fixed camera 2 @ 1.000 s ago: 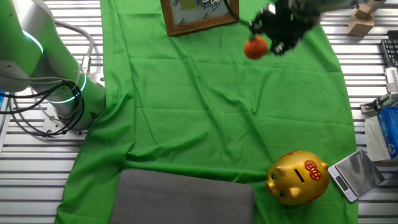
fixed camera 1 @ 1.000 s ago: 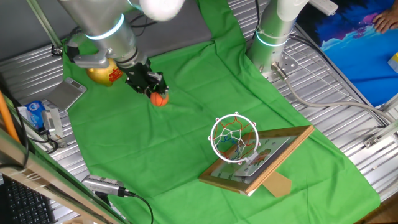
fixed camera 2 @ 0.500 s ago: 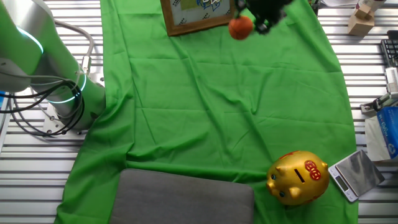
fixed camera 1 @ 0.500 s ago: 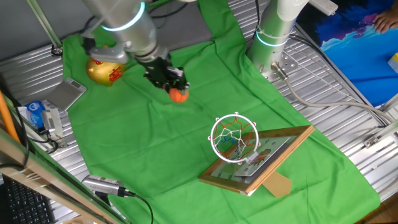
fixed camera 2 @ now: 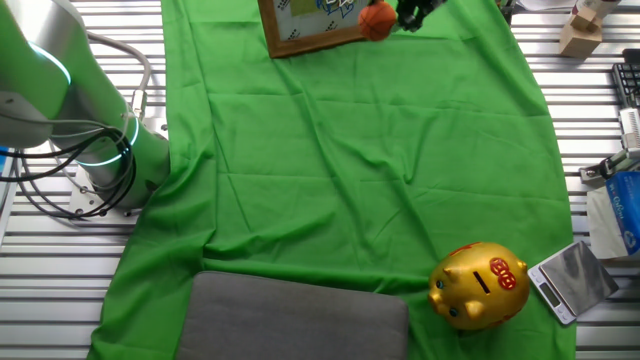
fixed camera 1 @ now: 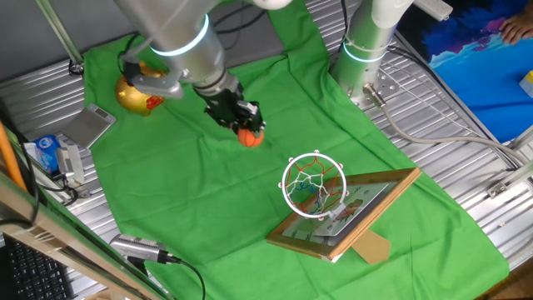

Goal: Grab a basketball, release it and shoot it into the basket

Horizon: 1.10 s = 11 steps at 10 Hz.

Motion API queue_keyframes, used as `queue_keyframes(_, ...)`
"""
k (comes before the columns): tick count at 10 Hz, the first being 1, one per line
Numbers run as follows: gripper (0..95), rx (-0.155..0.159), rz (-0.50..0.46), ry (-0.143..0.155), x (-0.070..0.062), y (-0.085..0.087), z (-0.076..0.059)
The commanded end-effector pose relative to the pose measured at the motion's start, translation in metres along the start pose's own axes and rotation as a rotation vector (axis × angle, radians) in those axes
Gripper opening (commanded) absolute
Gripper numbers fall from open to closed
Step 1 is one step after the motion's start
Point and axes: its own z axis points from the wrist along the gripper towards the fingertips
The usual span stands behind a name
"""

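My gripper [fixed camera 1: 246, 129] is shut on the small orange basketball [fixed camera 1: 251, 138] and holds it above the green cloth, up and to the left of the basket. The basket [fixed camera 1: 314, 185] has a white round rim with a red-and-white net and sits on a wooden-framed backboard [fixed camera 1: 358, 215] that lies tilted on the cloth. In the other fixed view the basketball [fixed camera 2: 377, 21] hangs at the top edge, in front of the backboard's wooden frame [fixed camera 2: 318, 40]; only the dark fingertips [fixed camera 2: 412, 12] show beside it.
A golden piggy bank [fixed camera 1: 136, 96] stands behind my arm, also seen in the other fixed view [fixed camera 2: 480, 285]. A silver scale [fixed camera 1: 93, 125] and a blue box [fixed camera 1: 47, 152] lie at the left. A second robot base [fixed camera 1: 366, 50] stands at the back. A grey mat [fixed camera 2: 298, 318] covers the cloth's edge.
My gripper has carried the basketball steadily away from the piggy bank toward the basket. The basket and the piggy bank have not moved.
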Motion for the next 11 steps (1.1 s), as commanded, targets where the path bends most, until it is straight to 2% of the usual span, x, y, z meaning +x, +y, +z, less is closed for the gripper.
queue_keyframes(1,0.0,-0.004,-0.015,-0.001,0.0006,0.0007,0.0005)
queue_keyframes(4,0.0,-0.001,-0.043,-0.001,-0.0008,-0.0003,0.0023)
queue_keyframes(11,0.0,-0.010,-0.183,-0.029,-0.0007,-0.0022,0.0029)
